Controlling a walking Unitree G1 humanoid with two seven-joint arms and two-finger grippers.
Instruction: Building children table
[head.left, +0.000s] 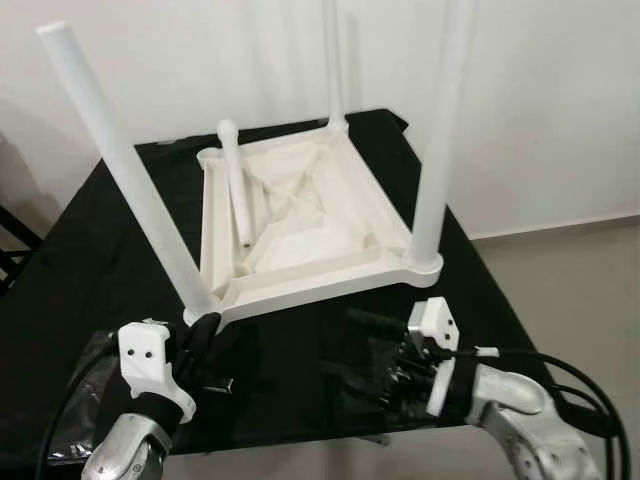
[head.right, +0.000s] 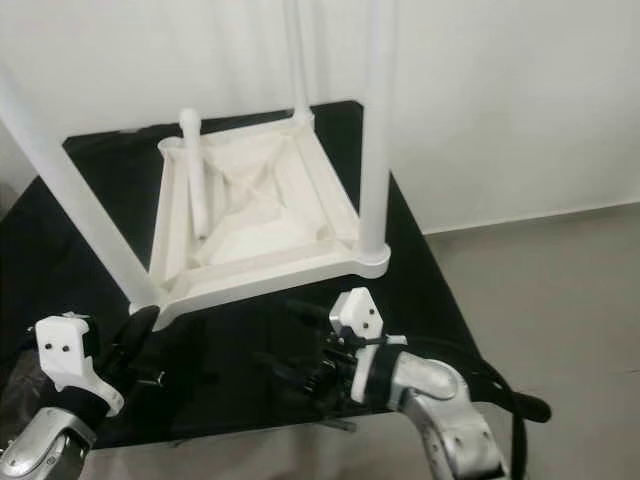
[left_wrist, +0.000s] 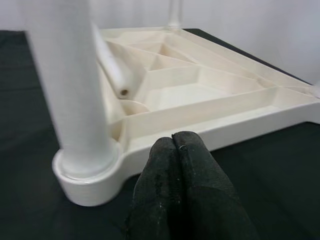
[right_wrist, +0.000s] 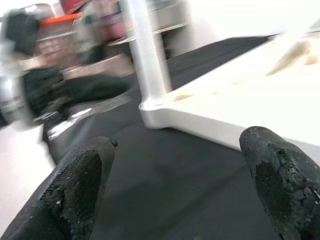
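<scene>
Left hand (head.left: 205, 335) fingers pressed together, right hand (head.right: 310, 345) spread and empty, both at the near edge of the black-draped table (head.left: 90, 250).
White plastic children's tabletop (head.left: 300, 225) lies inverted, three legs standing, fourth white leg (head.left: 237, 185) loose inside; I risk nudging a near corner and toppling the tilted leg (head.left: 125, 165).

White plastic kids' table (head.left: 300, 215), upside down on black surface (head.left: 90, 260).
3 legs fitted & pointing up: near-left leg (head.left: 125, 165) leans outward, near-right leg (head.left: 440, 140) and far-right leg (head.left: 333, 65) approx. upright. 4th leg (head.left: 237, 185) lies loose inside ribbed underside, by far-left corner.
</scene>
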